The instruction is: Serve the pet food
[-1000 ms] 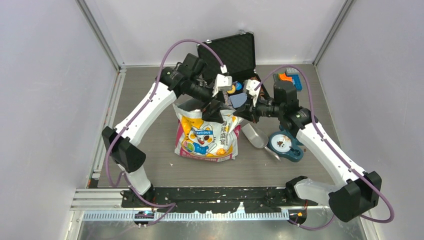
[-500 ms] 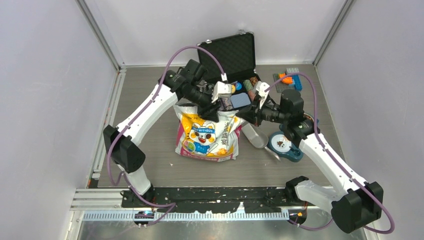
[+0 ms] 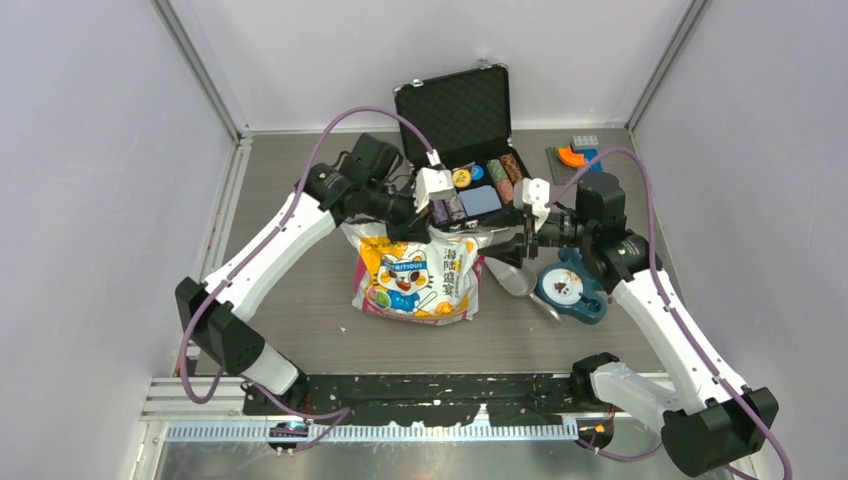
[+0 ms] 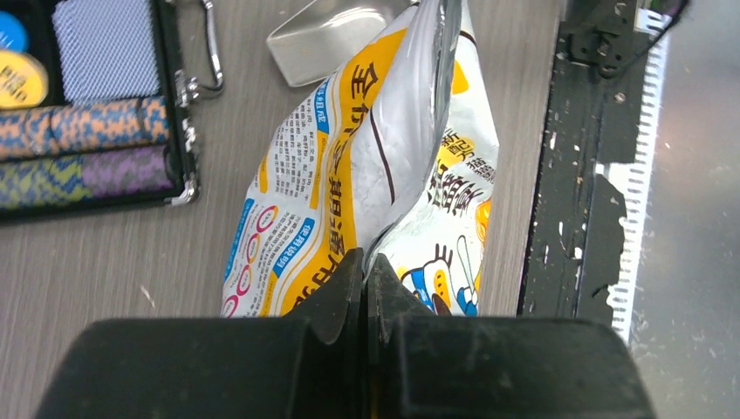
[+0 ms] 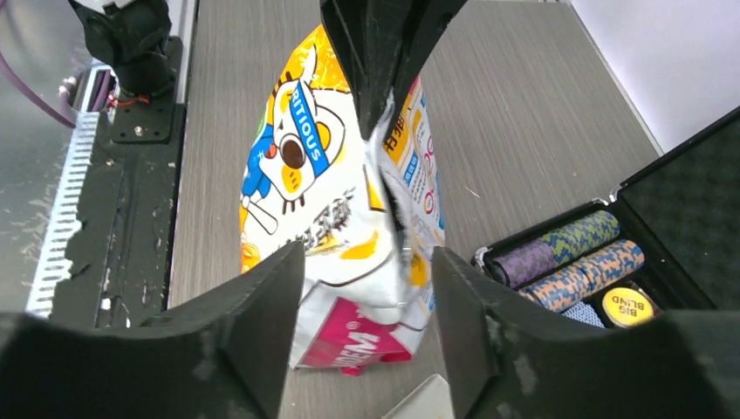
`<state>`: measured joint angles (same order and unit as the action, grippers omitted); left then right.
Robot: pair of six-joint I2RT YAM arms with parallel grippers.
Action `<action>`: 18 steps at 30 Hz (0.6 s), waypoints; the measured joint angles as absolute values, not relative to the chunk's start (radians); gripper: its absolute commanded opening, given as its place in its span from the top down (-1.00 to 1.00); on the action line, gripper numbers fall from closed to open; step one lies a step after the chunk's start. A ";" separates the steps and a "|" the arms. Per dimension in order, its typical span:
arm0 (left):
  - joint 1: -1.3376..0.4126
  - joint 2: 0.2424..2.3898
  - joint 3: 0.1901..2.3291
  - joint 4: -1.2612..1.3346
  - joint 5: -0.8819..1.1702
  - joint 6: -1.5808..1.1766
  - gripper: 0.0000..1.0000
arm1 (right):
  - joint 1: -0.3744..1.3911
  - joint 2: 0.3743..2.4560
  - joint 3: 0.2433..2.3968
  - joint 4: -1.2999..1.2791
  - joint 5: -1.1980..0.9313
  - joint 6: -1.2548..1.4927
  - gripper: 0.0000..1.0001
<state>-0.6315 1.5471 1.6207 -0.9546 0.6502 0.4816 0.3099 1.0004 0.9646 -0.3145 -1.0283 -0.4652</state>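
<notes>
The grey wood-grain table (image 3: 300, 300) carries everything, with an open black case (image 3: 455, 110) at its far side, lid raised. In front of the case stands the printed bag (image 3: 415, 280), white, yellow and pink with a cartoon cat, upright and held up by its top. The left gripper (image 3: 432, 222) reaches over from the left and pinches that top edge. In the left wrist view its fingers (image 4: 345, 279) are pressed together on the foil seam of the bag (image 4: 349, 175). The right gripper (image 3: 522, 240) sits just beside the bag's upper right corner. Its fingers (image 5: 270, 305) are spread wide, and the bag (image 5: 305, 175) shows beyond the gap, not clamped by them. To the right of the bag lies a teal bowl (image 3: 592, 302) flat on the table, and a shiny metal scoop (image 3: 510, 272) rests between the bag and the bowl. Rows of striped poker chips (image 5: 567, 253) fill the case's tray. Orange and blue bricks (image 3: 577, 155) sit at the far right corner. The pet food (image 3: 563, 289) shows as a few small brown pieces inside the teal bowl.
</notes>
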 measured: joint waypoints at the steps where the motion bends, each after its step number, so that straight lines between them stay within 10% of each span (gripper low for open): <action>1: -0.632 1.538 1.612 -0.944 0.639 0.469 1.00 | 0.309 0.995 0.968 -0.320 -1.036 -0.474 -0.49; 18: -0.694 1.353 1.428 -0.795 0.407 0.332 1.00 | 0.444 1.098 0.998 -0.183 -0.937 -0.567 -0.65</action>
